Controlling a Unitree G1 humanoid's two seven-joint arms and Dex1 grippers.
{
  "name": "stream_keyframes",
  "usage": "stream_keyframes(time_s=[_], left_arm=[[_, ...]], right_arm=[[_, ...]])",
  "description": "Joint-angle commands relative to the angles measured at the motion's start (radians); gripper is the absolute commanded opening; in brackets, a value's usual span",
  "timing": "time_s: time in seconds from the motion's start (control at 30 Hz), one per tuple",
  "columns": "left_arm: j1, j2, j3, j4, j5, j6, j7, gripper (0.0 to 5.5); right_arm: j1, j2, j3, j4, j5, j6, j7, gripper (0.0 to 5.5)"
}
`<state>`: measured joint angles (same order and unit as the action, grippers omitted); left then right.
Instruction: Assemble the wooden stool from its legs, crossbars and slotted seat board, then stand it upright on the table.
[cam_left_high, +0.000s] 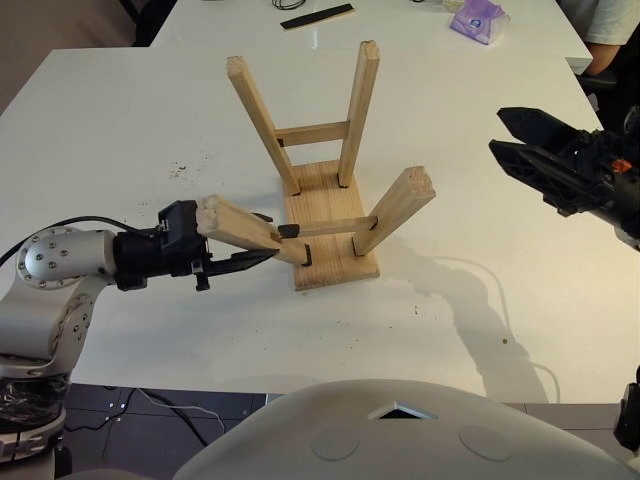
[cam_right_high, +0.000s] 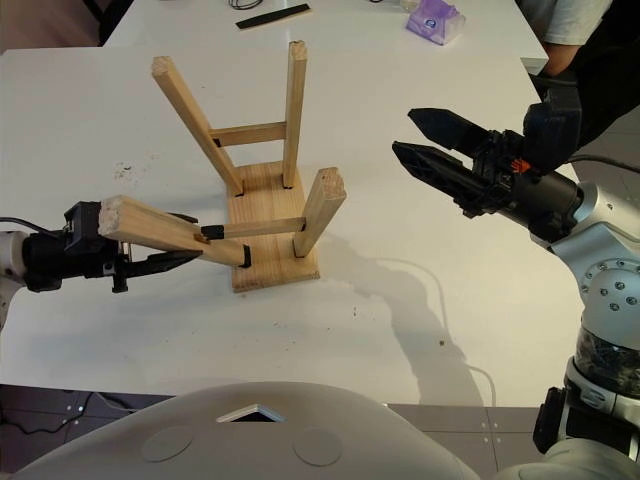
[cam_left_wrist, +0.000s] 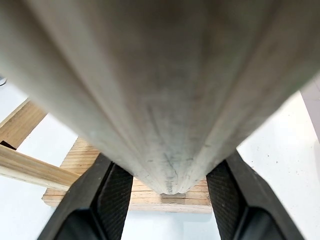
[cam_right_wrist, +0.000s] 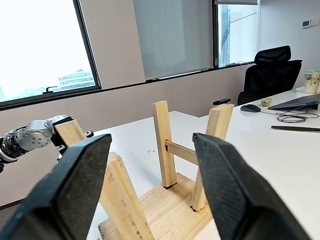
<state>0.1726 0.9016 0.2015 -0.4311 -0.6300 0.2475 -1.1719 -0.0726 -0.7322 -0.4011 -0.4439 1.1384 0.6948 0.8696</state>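
While the upturned stool (cam_left_high: 312, 132) rests on its seat board (cam_left_high: 330, 262) on the table (cam_left_high: 120, 130), the left gripper (cam_left_high: 255, 240) clamps the splayed near leg (cam_left_high: 232, 224), seemingly seating it, and the right gripper (cam_right_high: 408, 132) hangs partly open and empty nearby; squaring that leg, then flipping, should follow.

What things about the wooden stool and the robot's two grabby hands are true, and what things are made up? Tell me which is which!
1. The stool has four legs sticking up. True.
2. Its seat board is lifted off the table. False: it lies flat on the table.
3. The left gripper grips one leg. True.
4. The right gripper holds a crossbar. False: it is open in the air, off to the side of the stool, touching nothing.
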Motion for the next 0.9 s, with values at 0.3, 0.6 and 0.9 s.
stream_keyframes(time_s=[0.3, 0.6, 0.9], left_arm=[[-0.058, 0.069, -0.207, 0.137, 0.152, 0.09, 0.022, 2.04], [-0.095, 0.086, -0.295, 0.182, 0.202, 0.116, 0.053, 2.04], [-0.24, 0.043, -0.325, -0.034, 0.068, 0.317, 0.22, 2.04]], right_arm=[[0.017, 0.029, 0.033, -0.069, -0.014, -0.019, -0.025, 2.99], [0.02, 0.046, 0.045, -0.128, 0.028, -0.027, -0.06, 2.99], [-0.073, 0.065, 0.071, -0.335, 0.41, -0.048, -0.307, 2.99]])
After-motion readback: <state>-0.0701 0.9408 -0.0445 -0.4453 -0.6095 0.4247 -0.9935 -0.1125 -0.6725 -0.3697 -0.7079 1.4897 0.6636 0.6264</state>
